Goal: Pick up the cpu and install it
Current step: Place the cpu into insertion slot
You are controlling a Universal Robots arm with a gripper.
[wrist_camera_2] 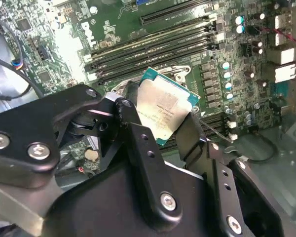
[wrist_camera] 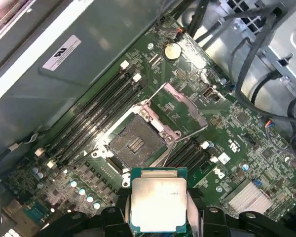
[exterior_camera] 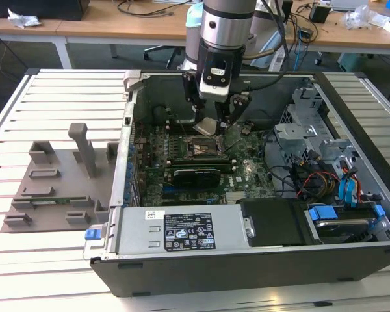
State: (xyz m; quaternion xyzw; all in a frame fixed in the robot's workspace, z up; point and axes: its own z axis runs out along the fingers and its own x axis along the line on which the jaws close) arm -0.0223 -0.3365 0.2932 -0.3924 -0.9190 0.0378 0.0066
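My gripper (exterior_camera: pixel 214 123) is shut on the cpu (exterior_camera: pixel 207 126), a small flat square chip with a pale silver top and green edge. It hangs inside the open computer case, a little above the motherboard. In the second wrist view the cpu (wrist_camera_2: pixel 163 112) sits clamped between the two black fingers (wrist_camera_2: pixel 133 129). The first wrist view shows the cpu (wrist_camera: pixel 158 203) held above the board, short of the dark square socket (wrist_camera: pixel 134 142), whose metal frame (wrist_camera: pixel 181 104) is flipped open.
The open computer case (exterior_camera: pixel 247 260) holds the green motherboard (exterior_camera: pixel 182 175), a power supply (exterior_camera: pixel 182 233), drive cages and blue cables (exterior_camera: pixel 348 188) at the exterior view's right. A grey fixture (exterior_camera: pixel 58 182) lies on the slatted table at the exterior view's left. Memory slots (wrist_camera: pixel 93 113) flank the socket.
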